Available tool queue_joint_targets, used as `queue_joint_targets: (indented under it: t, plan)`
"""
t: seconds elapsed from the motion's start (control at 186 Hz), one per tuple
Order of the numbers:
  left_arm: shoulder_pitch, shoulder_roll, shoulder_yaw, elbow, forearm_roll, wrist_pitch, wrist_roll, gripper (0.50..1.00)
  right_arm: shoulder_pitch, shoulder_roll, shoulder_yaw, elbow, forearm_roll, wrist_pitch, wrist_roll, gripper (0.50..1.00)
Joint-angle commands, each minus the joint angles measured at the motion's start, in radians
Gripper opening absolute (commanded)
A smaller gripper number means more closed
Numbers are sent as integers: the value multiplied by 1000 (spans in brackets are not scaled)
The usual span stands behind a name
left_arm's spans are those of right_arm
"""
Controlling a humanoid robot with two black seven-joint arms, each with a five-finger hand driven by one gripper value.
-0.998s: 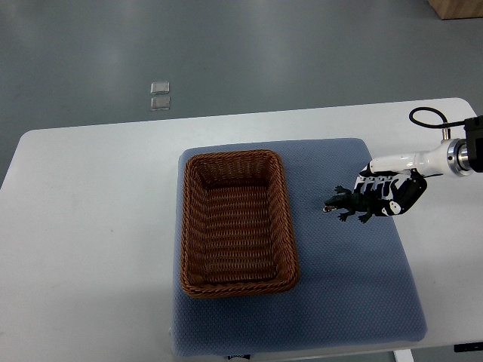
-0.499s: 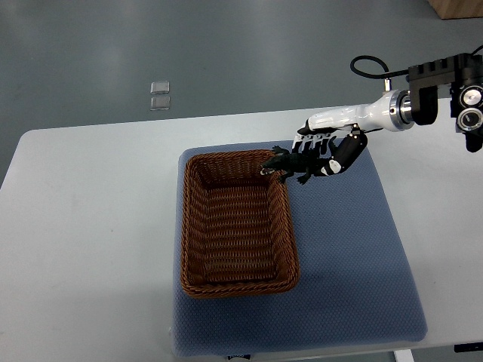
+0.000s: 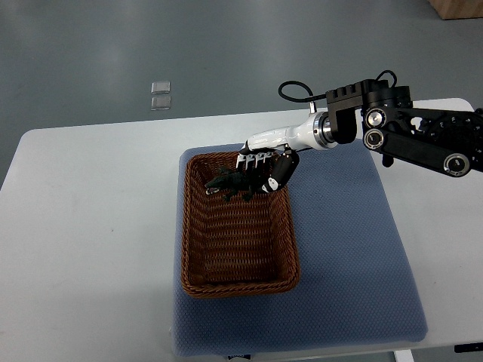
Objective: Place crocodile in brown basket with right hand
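Our right robot hand (image 3: 269, 166), its white-and-black fingers clamped on the dark green toy crocodile (image 3: 226, 182), hung over the far end of the brown rectangular wicker basket (image 3: 184, 226), with the crocodile's head pointing left above the basket's inside. We saw the basket resting on a blue-grey padded mat (image 3: 347, 249), which lay on the white counter (image 3: 90, 226).
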Motion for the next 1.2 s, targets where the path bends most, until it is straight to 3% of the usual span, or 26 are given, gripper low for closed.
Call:
queue_joint_targets:
  t: [0.0, 0.354, 0.52, 0.59, 0.762, 1.014, 1.197]
  plan:
    - [0, 0, 0, 0, 0, -2, 0, 1000, -6, 40, -14, -25, -1, -25, 2, 639]
    - [0, 0, 0, 0, 0, -2, 0, 1000, -61, 109, -26, -82, -9, -47, 2, 672]
    - [0, 0, -2, 0, 0, 0, 0, 1000, -77, 107, -39, -91, -9, -47, 2, 750]
    - [0, 0, -2, 0, 0, -2, 0, 1000, -78, 107, -39, -91, -9, -47, 2, 758]
    - [0, 0, 0, 0, 0, -2, 0, 1000, -78, 101, -34, -91, -7, -47, 2, 858]
    - [0, 0, 0, 0, -2, 0, 0, 1000, -61, 49, 6, -89, 11, -43, 3, 860]
    - [0, 0, -2, 0, -2, 0, 0, 1000, -80, -9, 187, -89, 36, -37, 5, 860]
